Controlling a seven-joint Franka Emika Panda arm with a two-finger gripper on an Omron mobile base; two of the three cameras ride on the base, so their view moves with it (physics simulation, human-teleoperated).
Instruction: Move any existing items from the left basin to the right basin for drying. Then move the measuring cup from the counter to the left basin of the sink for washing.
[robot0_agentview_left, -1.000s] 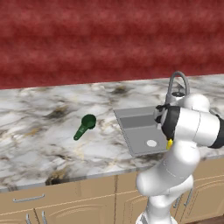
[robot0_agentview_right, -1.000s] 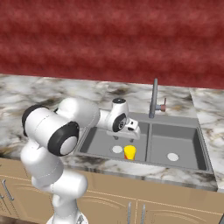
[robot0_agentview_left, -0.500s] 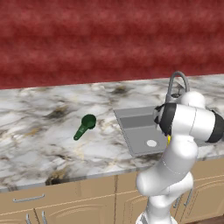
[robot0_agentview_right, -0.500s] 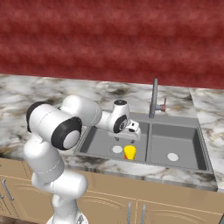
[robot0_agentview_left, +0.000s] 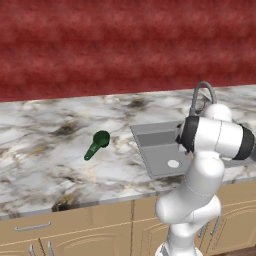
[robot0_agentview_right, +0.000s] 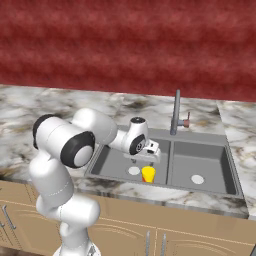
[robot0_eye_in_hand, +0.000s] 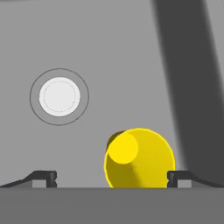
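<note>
Left base view: green scoop (robot0_agentview_left: 96, 145) lies flat on the marble tabletop (robot0_agentview_left: 45, 160), well left of the sink (robot0_agentview_left: 150, 131), bowl toward the wall, handle pointing toward the front edge. Left basin (robot0_agentview_left: 162, 152) shows its pale drain disc (robot0_agentview_left: 173, 163). My arm bends over the sink's right part; faucet (robot0_agentview_left: 202, 95) curves up behind it.

Right base view: my fingers (robot0_agentview_right: 147, 158) hang low inside the left basin (robot0_agentview_right: 107, 162), just above the yellow cup (robot0_agentview_right: 148, 173). Cup stands on the basin floor by the divider, beside the drain. Right basin (robot0_agentview_right: 200, 167) has only its drain disc (robot0_agentview_right: 197, 179).

Hand view: looking down on the yellow cup (robot0_eye_in_hand: 139, 158). Both fingers (robot0_eye_in_hand: 43, 177) spread wide, one on each side of the cup, not touching it, holding nothing. Drain disc (robot0_eye_in_hand: 59, 96) up and left.
</note>
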